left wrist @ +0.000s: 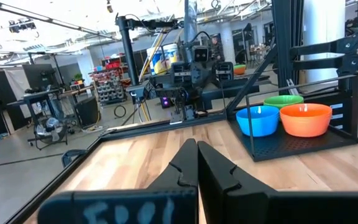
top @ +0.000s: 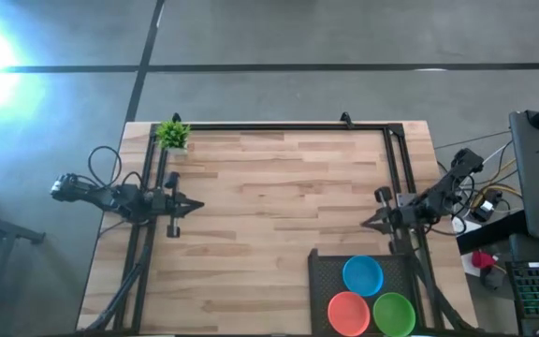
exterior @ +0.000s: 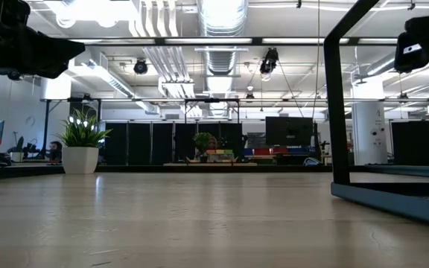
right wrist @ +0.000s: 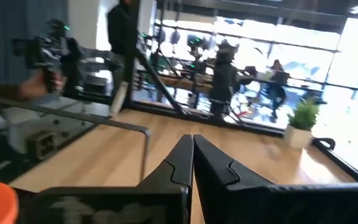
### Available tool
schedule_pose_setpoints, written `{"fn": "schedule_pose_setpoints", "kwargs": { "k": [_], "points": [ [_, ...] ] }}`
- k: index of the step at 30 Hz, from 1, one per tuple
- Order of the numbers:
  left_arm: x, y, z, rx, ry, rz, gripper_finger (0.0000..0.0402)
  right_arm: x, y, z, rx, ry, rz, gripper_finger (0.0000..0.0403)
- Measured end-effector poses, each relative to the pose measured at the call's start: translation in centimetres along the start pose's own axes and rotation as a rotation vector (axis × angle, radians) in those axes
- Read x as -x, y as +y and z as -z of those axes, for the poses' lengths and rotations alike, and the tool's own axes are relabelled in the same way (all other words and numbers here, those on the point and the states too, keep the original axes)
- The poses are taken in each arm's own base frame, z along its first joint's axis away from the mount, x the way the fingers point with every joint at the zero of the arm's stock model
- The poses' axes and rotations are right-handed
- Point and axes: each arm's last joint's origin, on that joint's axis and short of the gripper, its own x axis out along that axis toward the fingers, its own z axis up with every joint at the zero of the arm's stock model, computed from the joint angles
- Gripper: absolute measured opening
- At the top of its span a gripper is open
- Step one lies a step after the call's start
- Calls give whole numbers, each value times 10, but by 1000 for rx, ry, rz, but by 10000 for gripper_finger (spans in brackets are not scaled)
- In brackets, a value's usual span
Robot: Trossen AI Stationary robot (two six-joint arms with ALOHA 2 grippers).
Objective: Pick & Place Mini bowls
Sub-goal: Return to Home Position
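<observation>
Bowls (top: 362,274) in blue, orange and green are resting together on the black shelf (top: 321,267) beside the right arm, apparently sorted. Both arms are hovering at opposite table (top: 279,187) edges; left gripper (top: 195,205) and right gripper (top: 367,223) are each empty, fingers pressed together, likely parked since nothing is left to carry.

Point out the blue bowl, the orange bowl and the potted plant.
blue bowl (top: 363,274): high view, its inside.
orange bowl (top: 349,313): high view, its inside.
potted plant (top: 172,134): high view, its leaves.
</observation>
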Motion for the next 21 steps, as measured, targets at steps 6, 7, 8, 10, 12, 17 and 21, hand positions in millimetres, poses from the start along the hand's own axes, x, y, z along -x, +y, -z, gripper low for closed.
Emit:
{"fn": "schedule_pose_setpoints", "kwargs": {
  "k": [6,7,8,10,12,17,21],
  "points": [
    [0,0,1,-1,6,1,0,0,-1,2,-61,26,49,8],
    [0,0,1,-1,6,1,0,0,-1,2,-61,26,49,8],
    [0,0,1,-1,6,1,0,0,-1,2,-61,26,50,8],
    [0,0,1,-1,6,1,0,0,-1,2,-62,26,49,8],
    [0,0,1,-1,6,1,0,0,-1,2,-61,26,49,8],
    [0,0,1,-1,6,1,0,0,-1,2,-61,26,49,8],
    [0,0,1,-1,6,1,0,0,-1,2,-61,26,49,8]
  ]
}}
